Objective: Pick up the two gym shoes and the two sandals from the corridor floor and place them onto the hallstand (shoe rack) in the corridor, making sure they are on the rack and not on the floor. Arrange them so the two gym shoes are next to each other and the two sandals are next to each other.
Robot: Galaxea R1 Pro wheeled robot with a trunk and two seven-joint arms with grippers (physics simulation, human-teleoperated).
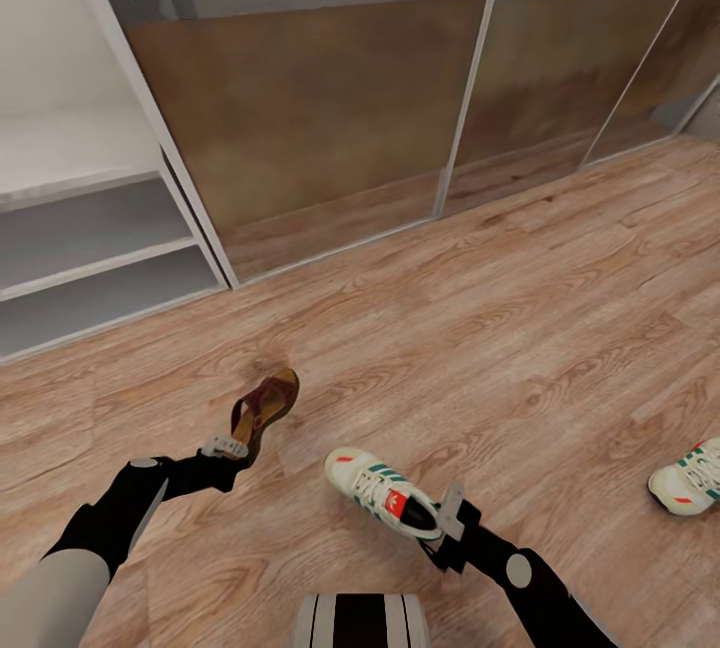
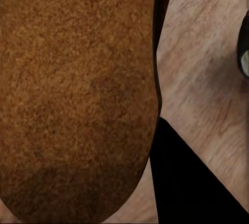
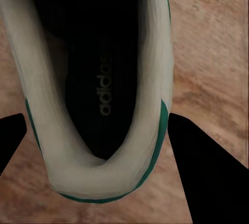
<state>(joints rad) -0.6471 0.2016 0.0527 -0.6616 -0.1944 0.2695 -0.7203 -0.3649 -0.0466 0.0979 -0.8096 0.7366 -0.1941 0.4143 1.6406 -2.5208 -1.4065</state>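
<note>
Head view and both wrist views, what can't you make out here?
- Second gym shoe: head view, cut off by the right edge.
- Left gripper: behind the sandal; grip unclear. Left wrist view, footbed too close.
- Right gripper: fingers straddle the near gym shoe's heel; contact unclear.
- Hallstand: cut off at left.

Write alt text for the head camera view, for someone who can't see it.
On the wood-plank floor, the left gripper meets the heel of a brown sandal and the right gripper the heel of a white gym shoe. A second gym shoe lies at the right edge, grey shelves upper left.
</note>
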